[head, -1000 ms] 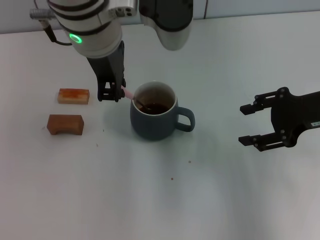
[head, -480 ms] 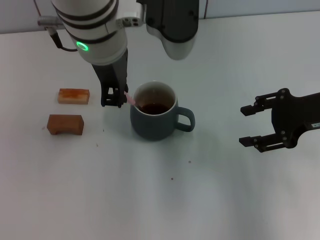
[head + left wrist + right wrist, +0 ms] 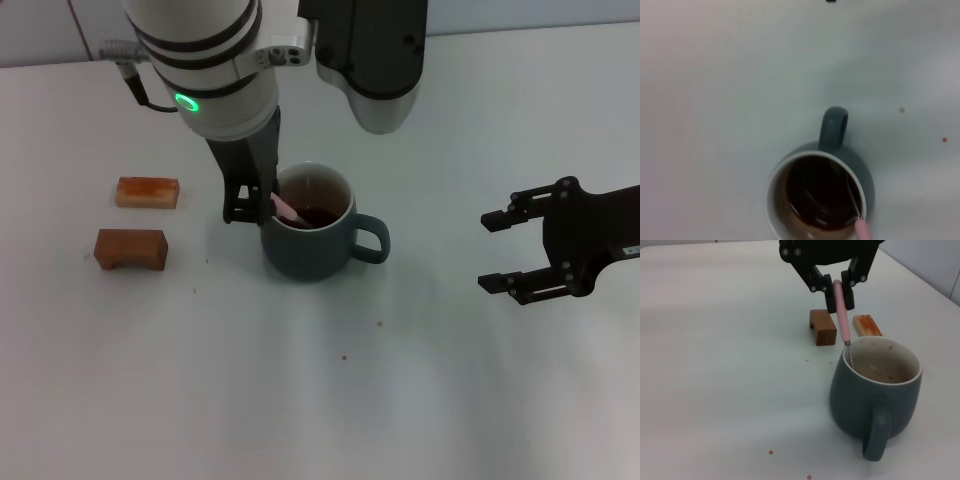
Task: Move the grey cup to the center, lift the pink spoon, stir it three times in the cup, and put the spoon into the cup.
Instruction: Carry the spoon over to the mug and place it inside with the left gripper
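Head view: the cup (image 3: pixel 308 236) stands mid-table, handle at 3 o'clock. The left gripper (image 3: pixel 250 203), at its 9 o'clock rim, is closed on the spoon (image 3: pixel 283 208). The right gripper (image 3: pixel 520 253), spread and empty, is parked well to 3 o'clock.

Left wrist view: only here the stem (image 3: pixel 854 199) shows in the liquid.

Right wrist view: only here the grip high on the handle (image 3: pixel 840 312) shows. Risk: pressing the rim could tip the cup.

Left gripper (image 3: pixel 250 208) pinched closed, pointing down; right gripper (image 3: pixel 497 251) spread, parked.
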Motion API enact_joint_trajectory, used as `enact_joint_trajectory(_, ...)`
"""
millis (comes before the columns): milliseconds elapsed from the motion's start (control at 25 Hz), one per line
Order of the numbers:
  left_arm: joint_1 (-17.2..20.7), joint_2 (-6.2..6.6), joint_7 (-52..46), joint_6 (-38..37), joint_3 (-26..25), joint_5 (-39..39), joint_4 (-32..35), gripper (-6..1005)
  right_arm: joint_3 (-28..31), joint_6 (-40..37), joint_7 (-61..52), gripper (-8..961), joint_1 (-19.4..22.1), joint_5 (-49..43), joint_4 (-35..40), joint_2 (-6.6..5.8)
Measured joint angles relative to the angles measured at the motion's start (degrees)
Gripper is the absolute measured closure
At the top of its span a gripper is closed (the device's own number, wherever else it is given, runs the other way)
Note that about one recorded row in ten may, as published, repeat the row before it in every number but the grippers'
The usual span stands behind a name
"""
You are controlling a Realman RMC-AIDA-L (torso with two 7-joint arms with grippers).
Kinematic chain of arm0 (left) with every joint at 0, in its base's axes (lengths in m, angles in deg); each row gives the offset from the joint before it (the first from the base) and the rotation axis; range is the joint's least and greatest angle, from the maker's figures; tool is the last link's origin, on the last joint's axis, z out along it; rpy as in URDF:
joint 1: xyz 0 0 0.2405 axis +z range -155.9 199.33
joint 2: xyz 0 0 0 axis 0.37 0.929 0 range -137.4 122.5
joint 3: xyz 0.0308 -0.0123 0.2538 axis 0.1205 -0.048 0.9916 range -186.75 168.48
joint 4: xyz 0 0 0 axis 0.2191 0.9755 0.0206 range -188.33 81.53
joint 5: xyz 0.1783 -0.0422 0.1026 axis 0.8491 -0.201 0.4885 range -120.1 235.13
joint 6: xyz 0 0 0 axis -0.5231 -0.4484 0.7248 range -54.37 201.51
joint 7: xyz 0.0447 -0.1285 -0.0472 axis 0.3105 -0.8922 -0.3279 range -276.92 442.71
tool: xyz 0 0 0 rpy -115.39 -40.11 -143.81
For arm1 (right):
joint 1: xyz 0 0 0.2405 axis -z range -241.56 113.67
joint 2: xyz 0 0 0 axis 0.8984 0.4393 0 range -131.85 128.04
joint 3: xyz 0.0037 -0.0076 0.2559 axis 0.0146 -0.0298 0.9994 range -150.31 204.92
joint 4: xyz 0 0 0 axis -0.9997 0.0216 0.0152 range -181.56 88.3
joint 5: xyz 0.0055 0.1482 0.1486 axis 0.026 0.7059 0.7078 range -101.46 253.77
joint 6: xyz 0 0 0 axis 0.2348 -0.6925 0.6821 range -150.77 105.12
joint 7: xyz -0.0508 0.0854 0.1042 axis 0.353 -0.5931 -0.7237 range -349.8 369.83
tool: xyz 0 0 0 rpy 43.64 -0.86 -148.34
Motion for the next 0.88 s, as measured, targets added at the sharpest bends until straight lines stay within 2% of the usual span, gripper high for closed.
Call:
enact_joint_trajectory(280, -0.7, 0.0, 0.4, 3.3, 0.1, -1.5, -0.5, 757, 0.0, 0.0, 0.0, 249, 0.0, 0.0, 0.0, 0.0)
enact_joint_trajectory(560, -1.3, 0.0, 0.8, 7.4, 0.1, 0.2, -3.9, 754, 0.0, 0.0, 0.0, 249, 0.1, 0.0, -0.1, 0.0)
enact_joint_trajectory(880, -2.0, 0.0, 1.0, 7.4, -0.4, 2.6, -6.7, 751, 0.3, 0.0, 0.0, 249, -0.1, 0.0, -0.3, -0.05)
